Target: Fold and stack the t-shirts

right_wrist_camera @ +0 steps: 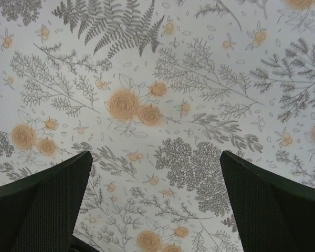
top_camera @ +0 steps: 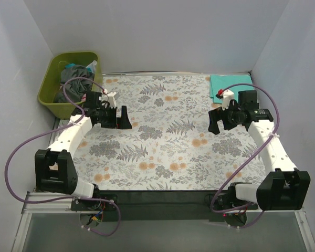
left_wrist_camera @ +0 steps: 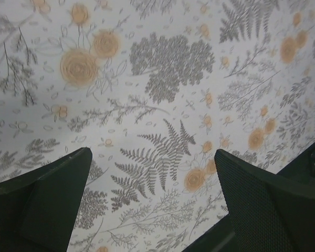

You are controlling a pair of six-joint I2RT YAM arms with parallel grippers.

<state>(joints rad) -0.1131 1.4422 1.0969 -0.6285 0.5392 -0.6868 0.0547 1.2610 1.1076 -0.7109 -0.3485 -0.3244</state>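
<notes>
A green basket (top_camera: pixel 48 89) at the back left holds crumpled grey t-shirts (top_camera: pixel 73 76). A folded teal t-shirt (top_camera: pixel 228 86) lies at the back right of the floral tablecloth (top_camera: pixel 163 136). My left gripper (top_camera: pixel 117 119) hovers open and empty over the cloth, right of the basket; its wrist view (left_wrist_camera: pixel 153 157) shows only floral cloth between the fingers. My right gripper (top_camera: pixel 217 122) hovers open and empty in front of the teal shirt; its wrist view (right_wrist_camera: pixel 155 160) shows only cloth.
White walls close in the table on the left, back and right. A dark strip (top_camera: pixel 163 197) runs along the near edge between the arm bases. Purple cables (top_camera: pixel 21 152) loop beside each arm.
</notes>
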